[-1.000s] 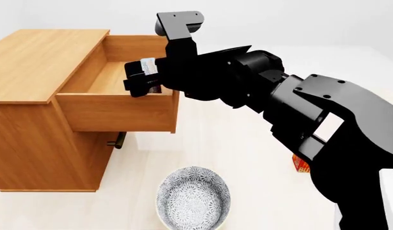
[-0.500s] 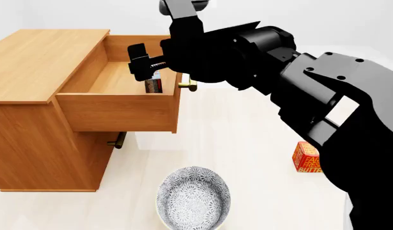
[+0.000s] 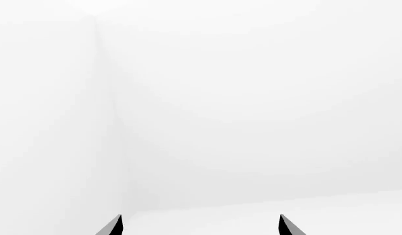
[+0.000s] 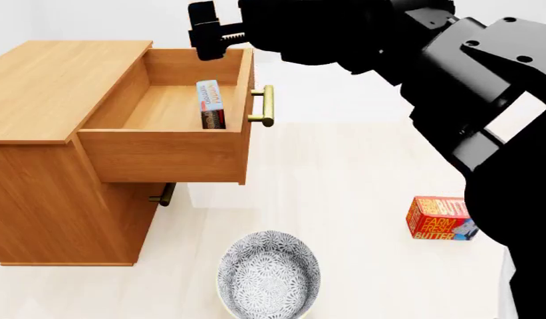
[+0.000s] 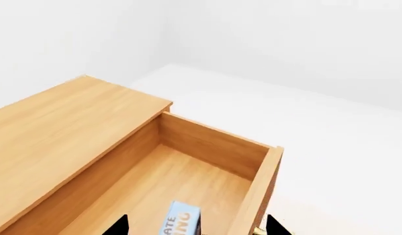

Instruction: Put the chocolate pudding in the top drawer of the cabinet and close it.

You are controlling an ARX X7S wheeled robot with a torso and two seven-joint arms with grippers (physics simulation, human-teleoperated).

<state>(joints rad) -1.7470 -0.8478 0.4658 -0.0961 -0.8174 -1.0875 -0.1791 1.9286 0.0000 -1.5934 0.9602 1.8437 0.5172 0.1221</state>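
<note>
Pudding, thin pale blue-white box, stands in honey-brown top drawer; right claw empty, wide; closing remains.

The right gripper hangs with its jaws apart above the pulled-out top drawer, nothing between its fingers. Below the fingertips the drawer's mouth is uncovered, and most of its floor lies bare. The chocolate pudding stands on edge against the front panel, the only thing inside. The brass handle juts from the drawer front, with free room around it. Further off, the patterned bowl and a butter box sit well apart on the pale surface.
</note>
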